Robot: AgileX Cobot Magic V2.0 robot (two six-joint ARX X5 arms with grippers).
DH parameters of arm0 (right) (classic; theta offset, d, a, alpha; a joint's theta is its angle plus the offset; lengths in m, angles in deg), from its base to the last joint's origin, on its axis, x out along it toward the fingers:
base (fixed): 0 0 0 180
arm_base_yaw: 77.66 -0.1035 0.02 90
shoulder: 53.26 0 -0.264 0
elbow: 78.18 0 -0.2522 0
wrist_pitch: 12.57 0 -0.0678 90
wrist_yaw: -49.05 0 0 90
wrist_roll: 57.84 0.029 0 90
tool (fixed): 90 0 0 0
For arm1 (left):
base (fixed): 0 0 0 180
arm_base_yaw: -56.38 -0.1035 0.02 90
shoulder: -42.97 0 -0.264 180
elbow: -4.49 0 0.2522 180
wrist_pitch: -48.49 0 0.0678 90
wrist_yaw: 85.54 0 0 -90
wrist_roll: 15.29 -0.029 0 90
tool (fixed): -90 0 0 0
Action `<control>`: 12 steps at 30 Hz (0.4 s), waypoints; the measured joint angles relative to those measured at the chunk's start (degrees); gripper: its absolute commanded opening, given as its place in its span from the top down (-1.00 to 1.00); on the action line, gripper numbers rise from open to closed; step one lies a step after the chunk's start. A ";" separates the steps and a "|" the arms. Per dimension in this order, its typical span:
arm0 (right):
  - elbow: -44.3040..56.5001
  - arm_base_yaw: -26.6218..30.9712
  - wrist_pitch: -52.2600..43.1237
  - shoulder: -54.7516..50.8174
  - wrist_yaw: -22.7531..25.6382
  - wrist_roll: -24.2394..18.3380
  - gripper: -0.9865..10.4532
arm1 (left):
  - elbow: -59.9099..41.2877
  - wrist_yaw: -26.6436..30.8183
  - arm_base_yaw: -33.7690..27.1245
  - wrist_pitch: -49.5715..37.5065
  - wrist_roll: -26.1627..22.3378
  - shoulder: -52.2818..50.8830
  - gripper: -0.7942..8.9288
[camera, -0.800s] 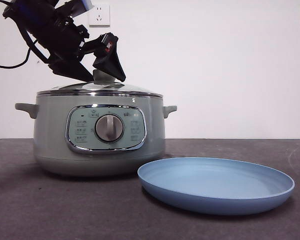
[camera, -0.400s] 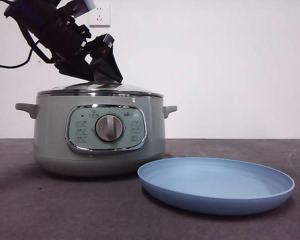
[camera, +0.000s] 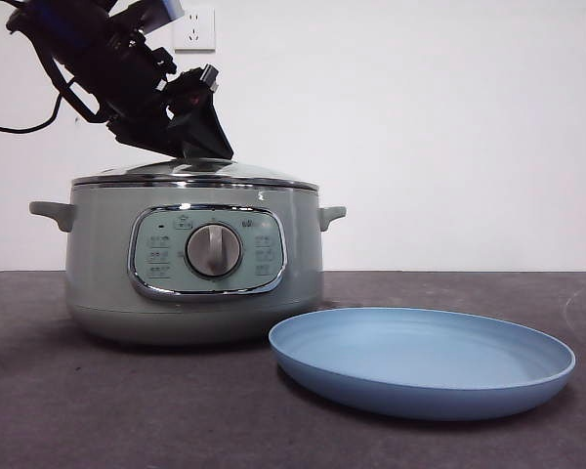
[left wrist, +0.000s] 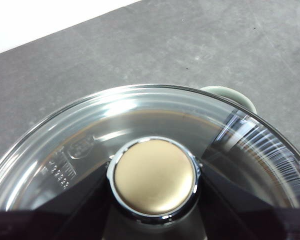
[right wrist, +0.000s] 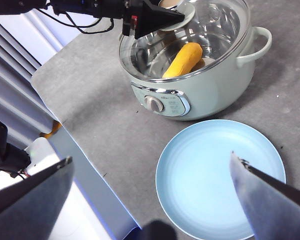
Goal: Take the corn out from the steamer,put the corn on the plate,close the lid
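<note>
Glass lid [camera: 195, 172] sits on the steamer [camera: 190, 264] at the counter's [camera: 127, 410] left, with the left gripper [camera: 190, 147] down around its knob [left wrist: 154, 176]; the jaws flank the knob, though whether they grip it I cannot tell. Through the glass the corn [right wrist: 183, 59] lies inside, its long axis running roughly two to eight o'clock in the right wrist view. At four o'clock from the steamer lies the plate [camera: 420, 366], bare. Above it the right gripper [right wrist: 150, 175] waits, jaws spread wide, the nearer one to the plate.
</note>
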 measured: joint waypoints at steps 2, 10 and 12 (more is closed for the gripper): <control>0.00 0.00 -0.02 0.00 0.35 0.02 -0.22 | -0.07 0.09 0.00 0.24 0.00 -0.35 0.86; 0.00 0.00 -0.02 0.02 3.17 0.04 -0.22 | -0.61 0.42 0.02 1.53 -0.09 -5.40 0.86; 0.00 0.00 -0.13 0.13 3.17 0.04 -0.22 | -0.61 0.42 0.02 1.20 -0.09 -7.10 0.86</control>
